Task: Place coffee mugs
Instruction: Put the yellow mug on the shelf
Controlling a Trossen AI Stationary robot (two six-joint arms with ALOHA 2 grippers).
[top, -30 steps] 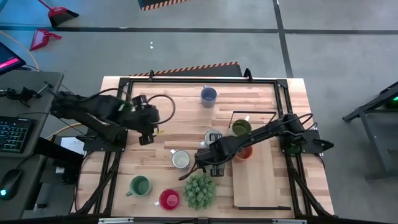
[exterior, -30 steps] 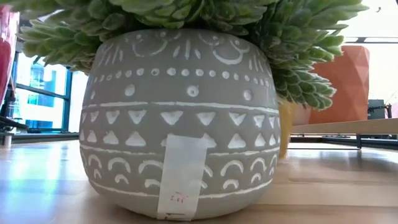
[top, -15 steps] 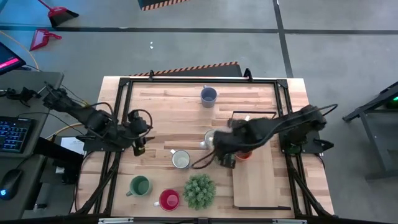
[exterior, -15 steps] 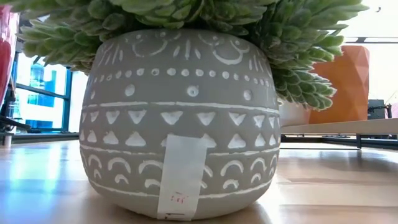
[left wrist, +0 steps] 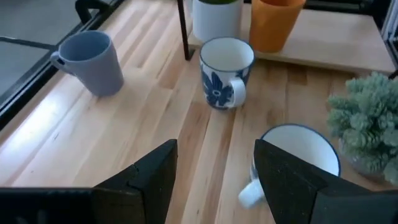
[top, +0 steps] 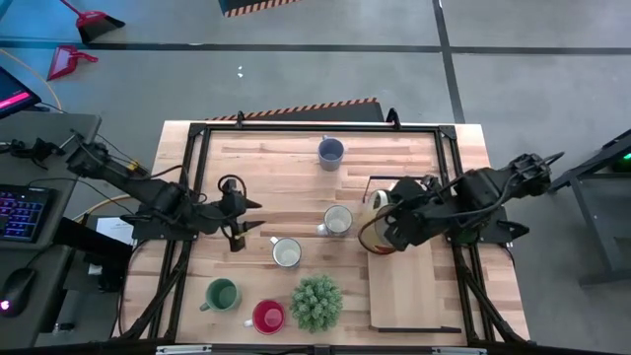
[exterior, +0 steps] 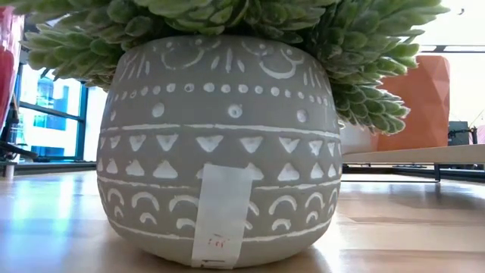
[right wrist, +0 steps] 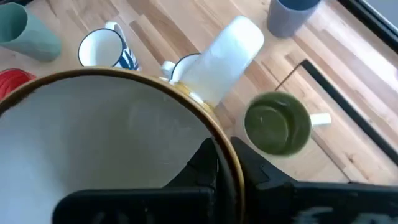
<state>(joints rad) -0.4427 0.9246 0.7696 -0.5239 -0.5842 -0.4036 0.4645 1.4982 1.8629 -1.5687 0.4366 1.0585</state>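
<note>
Two movements separate this moment from the second before. High view: the right gripper [top: 386, 225] has left the middle of the table and drawn back to the near edge of the wooden board [top: 414, 291], bringing along a pale-lined mug [top: 377, 202] that shows just beside it; the left gripper [top: 248, 215] has pulled outward and now hangs with fingers spread, a white mug [top: 286, 253] near its tips and a second white mug [top: 338, 219] between the two grippers. The blue-grey mug [top: 330, 151], green mug [top: 222, 294] and red mug [top: 268, 316] stand well apart from both, unmoved. Low view: the plant's patterned pot fills the picture; behind it a white mug and an orange mug [exterior: 424, 95] stand on the board, and neither gripper shows. Left wrist view: the fingers stand wide with nothing between them, the nearer white mug just ahead. Right wrist view: the fingers are clamped on the yellowish rim of the carried mug, and an olive green mug [right wrist: 277, 123] stands just beyond. Judged from this, one mug is in transit to the board; the others wait.
</note>
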